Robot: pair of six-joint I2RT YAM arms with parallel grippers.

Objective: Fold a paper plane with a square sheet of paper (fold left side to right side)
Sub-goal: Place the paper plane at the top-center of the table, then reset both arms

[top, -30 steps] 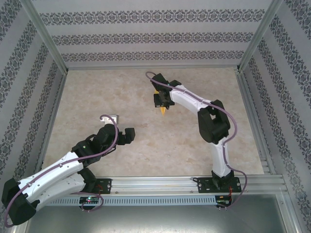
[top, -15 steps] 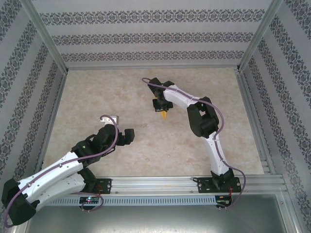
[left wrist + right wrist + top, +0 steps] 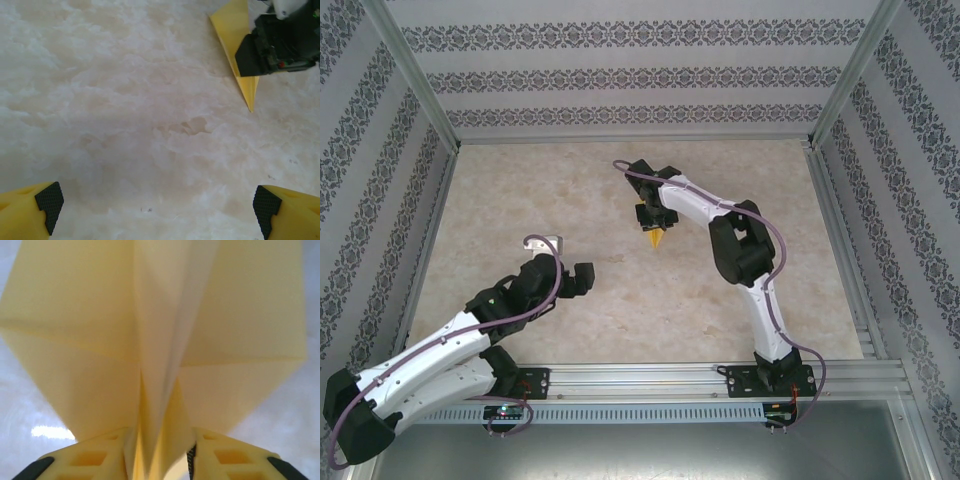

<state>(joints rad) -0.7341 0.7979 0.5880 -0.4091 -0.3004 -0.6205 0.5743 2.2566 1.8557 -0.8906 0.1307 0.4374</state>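
- Arm on the right has tucked its elbow in over the last second, bringing the right gripper (image 3: 652, 220) slightly nearer over the middle of the table (image 3: 520, 190).
- Left gripper (image 3: 160, 205) has not stirred; its jaws stand wide apart and empty, well apart from the work.
- Paper plane (image 3: 160, 315), seemingly fully folded, has its keel between the right fingers, nose toward the arm bases.
- Those jaws have started parting; whether they still pinch the keel I cannot tell. Likely a release, the task nearly done.
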